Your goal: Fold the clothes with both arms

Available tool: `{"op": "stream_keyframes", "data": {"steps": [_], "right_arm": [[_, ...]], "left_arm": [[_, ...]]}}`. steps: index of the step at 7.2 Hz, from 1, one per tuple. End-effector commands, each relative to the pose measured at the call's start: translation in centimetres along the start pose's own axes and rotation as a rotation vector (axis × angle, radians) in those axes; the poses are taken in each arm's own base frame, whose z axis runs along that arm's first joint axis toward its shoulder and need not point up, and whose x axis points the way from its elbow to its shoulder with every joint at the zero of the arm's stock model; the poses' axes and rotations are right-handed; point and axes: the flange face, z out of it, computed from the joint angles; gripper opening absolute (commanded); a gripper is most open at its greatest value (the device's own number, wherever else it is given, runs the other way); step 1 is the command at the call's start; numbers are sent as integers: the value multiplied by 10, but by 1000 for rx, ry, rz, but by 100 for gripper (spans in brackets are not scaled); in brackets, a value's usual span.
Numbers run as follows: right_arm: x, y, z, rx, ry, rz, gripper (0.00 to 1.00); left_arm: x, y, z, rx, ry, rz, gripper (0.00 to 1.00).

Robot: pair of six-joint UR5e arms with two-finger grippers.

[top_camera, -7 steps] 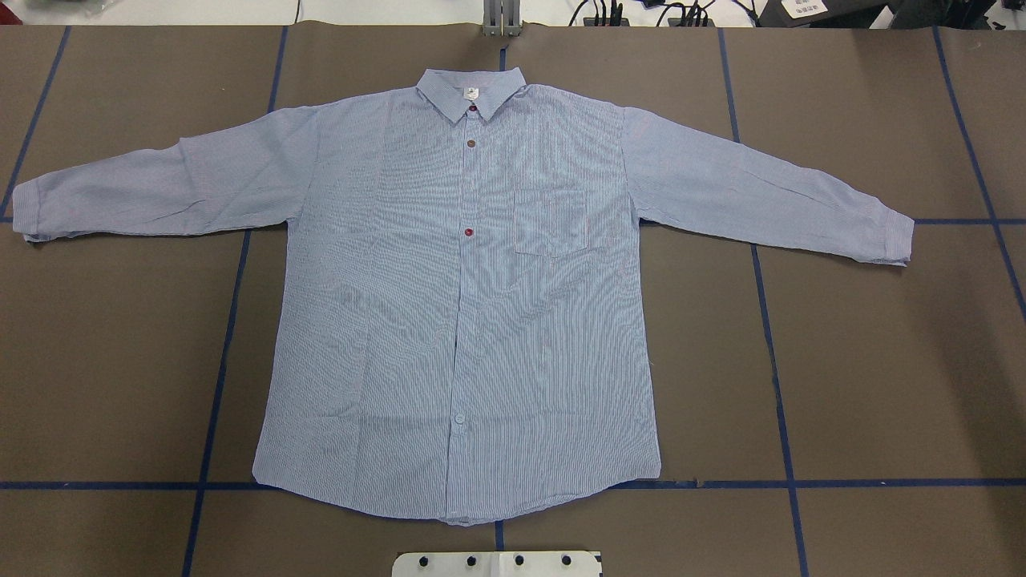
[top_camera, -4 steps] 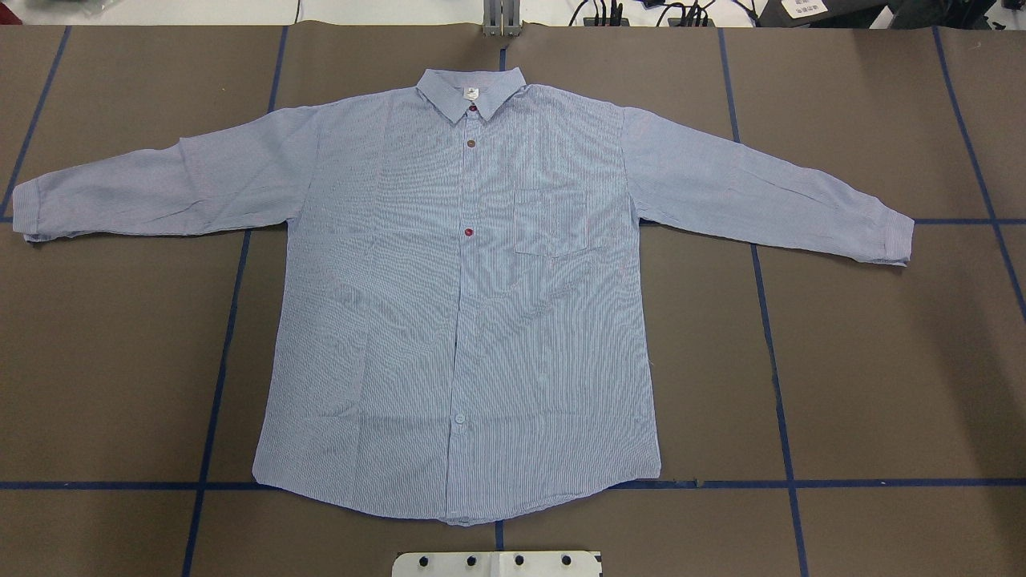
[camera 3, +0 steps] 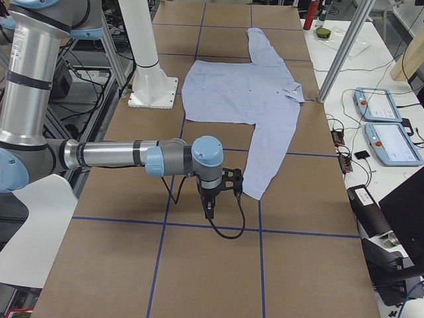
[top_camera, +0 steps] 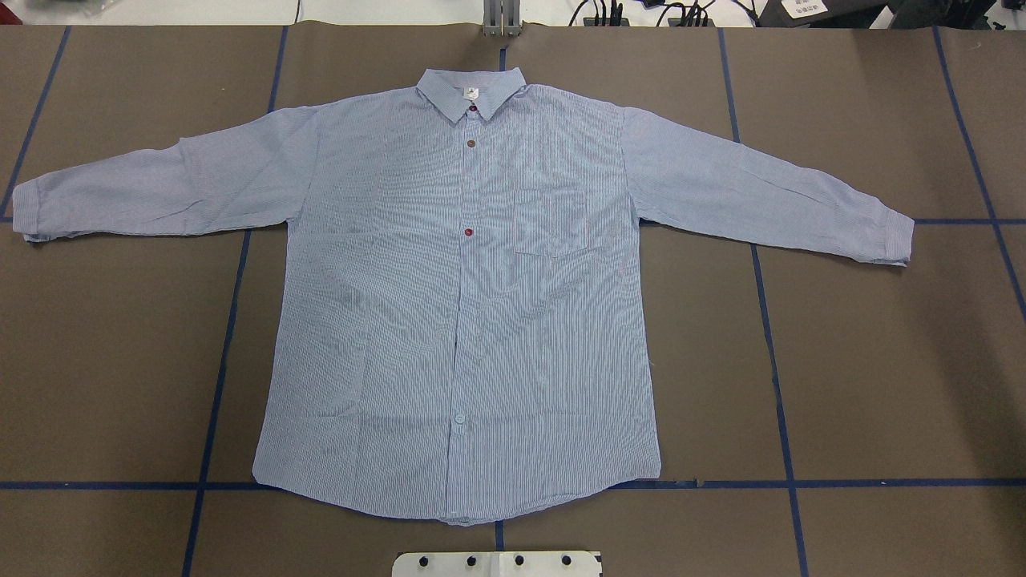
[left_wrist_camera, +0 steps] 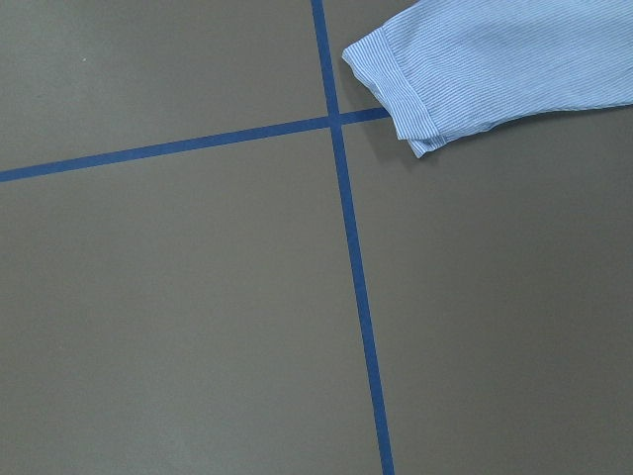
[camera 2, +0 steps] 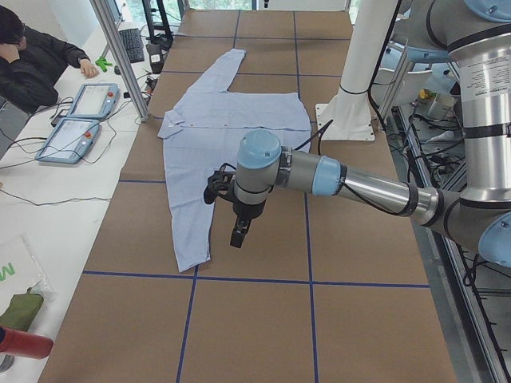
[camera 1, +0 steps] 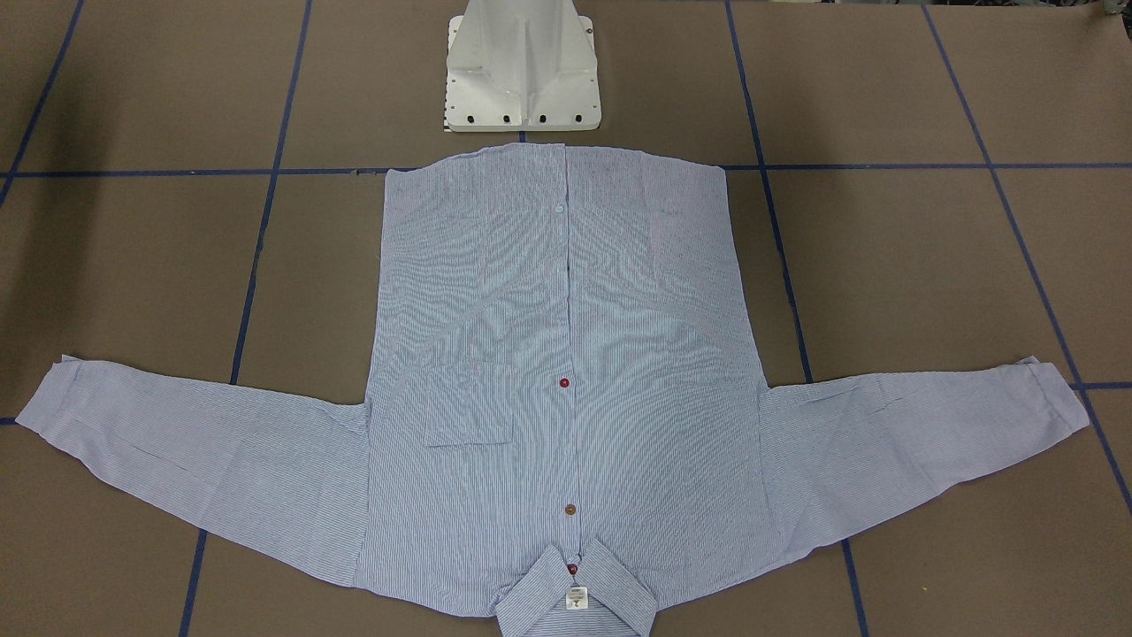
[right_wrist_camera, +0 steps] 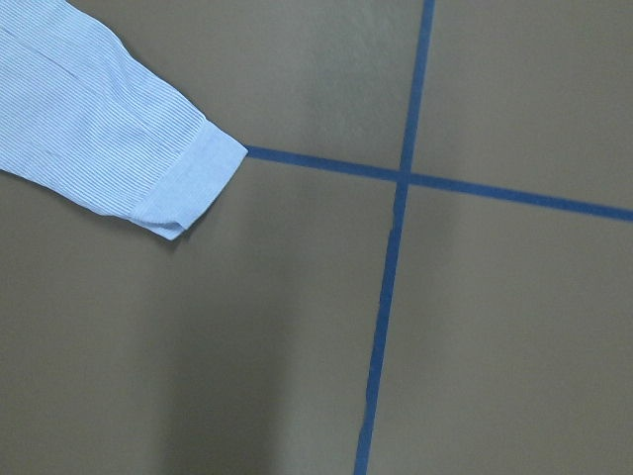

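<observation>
Judging from the thin striped cloth, expect the shirt to be light, limp, quick to crease and apt to slide on the brown table; some firmness only at the collar and cuffs, probably. Spread flat, buttons up, sleeves out wide, not yet folded anywhere. Hanging above bare table, the left claw, with the left cuff near it and slightly off to one side; same for the right claw and the right cuff. Impossible to judge the opening of either claw from the end views; nothing visibly held. Best to pinch each cuff at its doubled hem, lifting both together to fold the sleeves inward without dragging the body.
</observation>
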Motion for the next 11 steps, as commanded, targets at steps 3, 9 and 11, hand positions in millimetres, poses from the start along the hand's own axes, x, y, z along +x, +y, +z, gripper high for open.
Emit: {"op": "stream_keyframes", "data": {"steps": [3,9,11], "right_arm": [[-2,-26,-5,131,-12,-18,100],[-104,-71,109,248,-40,215,99],[-100,-68,178,294,-126,308,97]], "left_arm": [[-23,-47,16,215,-29,192,100],[-25,-40,20,204,-23,185,100],[-25,-40,20,204,-23,185,100]]}}
